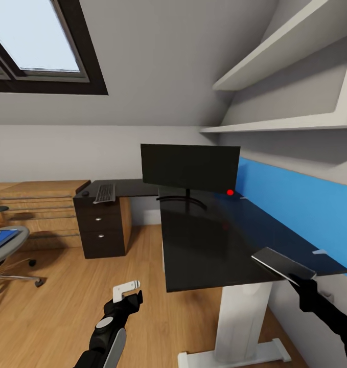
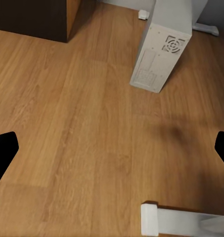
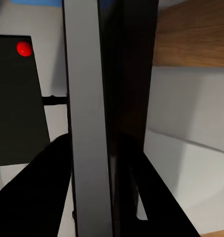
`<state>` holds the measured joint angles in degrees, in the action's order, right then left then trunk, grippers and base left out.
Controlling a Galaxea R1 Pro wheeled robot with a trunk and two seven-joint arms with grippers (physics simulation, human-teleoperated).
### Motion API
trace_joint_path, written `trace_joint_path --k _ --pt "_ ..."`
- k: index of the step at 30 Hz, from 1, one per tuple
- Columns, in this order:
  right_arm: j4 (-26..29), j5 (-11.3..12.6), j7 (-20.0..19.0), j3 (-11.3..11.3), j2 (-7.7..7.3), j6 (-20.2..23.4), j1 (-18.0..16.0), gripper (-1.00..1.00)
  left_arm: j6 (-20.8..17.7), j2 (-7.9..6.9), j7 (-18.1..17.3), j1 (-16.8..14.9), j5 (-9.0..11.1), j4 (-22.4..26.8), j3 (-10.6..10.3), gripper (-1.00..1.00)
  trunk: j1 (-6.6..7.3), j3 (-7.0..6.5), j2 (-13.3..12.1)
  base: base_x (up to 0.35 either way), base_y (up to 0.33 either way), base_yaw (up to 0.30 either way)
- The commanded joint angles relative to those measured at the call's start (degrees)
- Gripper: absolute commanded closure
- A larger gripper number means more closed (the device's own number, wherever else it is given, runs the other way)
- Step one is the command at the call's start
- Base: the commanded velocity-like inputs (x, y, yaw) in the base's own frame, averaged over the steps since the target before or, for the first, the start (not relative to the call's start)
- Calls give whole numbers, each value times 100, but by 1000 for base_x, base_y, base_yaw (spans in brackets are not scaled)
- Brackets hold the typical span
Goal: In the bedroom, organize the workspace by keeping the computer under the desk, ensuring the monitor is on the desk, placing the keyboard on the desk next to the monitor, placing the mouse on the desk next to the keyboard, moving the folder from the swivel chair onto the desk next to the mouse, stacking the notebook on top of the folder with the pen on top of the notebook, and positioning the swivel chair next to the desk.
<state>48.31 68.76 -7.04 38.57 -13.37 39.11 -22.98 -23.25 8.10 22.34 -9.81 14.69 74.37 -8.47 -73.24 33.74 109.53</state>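
Note:
The black desk (image 1: 204, 245) carries the monitor (image 1: 189, 166), with the keyboard (image 1: 105, 192) and the tiny black mouse (image 1: 85, 193) on its left wing. Over the desk's near right corner my right gripper (image 1: 297, 279) is shut on the notebook (image 1: 281, 263), a thin grey slab held nearly flat. The right wrist view has the notebook (image 3: 87, 123) edge-on between the dark fingers (image 3: 45, 192). My left gripper (image 1: 127, 292) hangs open above the floor. The grey-white computer (image 2: 160, 47) stands on the floor beside a desk leg. At far left the blue folder (image 1: 2, 238) lies on the swivel chair (image 1: 7, 253). The pen lies on the folder.
A wooden drawer chest (image 1: 40, 207) stands against the far wall beside the black drawer unit (image 1: 100, 225). White shelves (image 1: 291, 56) jut out above the desk's blue back panel (image 1: 296, 204). A white desk leg (image 1: 243, 319) and its foot (image 2: 178, 220) stand close by.

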Motion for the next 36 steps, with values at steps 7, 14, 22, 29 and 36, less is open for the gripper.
trace_joint_path --k 7,14,22,29,36 --pt "81 -93 -24 3 29 11 -5 100 -15 -2 60 -4 60 7 -12 -100 155 -119 -279 0 0 0" --pt "203 -94 -25 2 38 9 -5 100 -13 -2 58 -4 60 -73 -13 -100 309 -245 -560 0 0 0" --pt "220 -84 -50 -19 126 14 -5 100 -13 -2 56 -4 60 -114 -15 -100 375 -299 -680 0 0 0" --pt "424 -91 -58 -273 355 25 -5 100 -4 -9 39 -4 59 -116 -10 -100 375 -299 -680 0 0 0" --pt "656 -84 -200 -603 480 34 -5 100 -4 -11 36 -3 60 -116 -6 -100 375 -299 -680 -144 112 0"
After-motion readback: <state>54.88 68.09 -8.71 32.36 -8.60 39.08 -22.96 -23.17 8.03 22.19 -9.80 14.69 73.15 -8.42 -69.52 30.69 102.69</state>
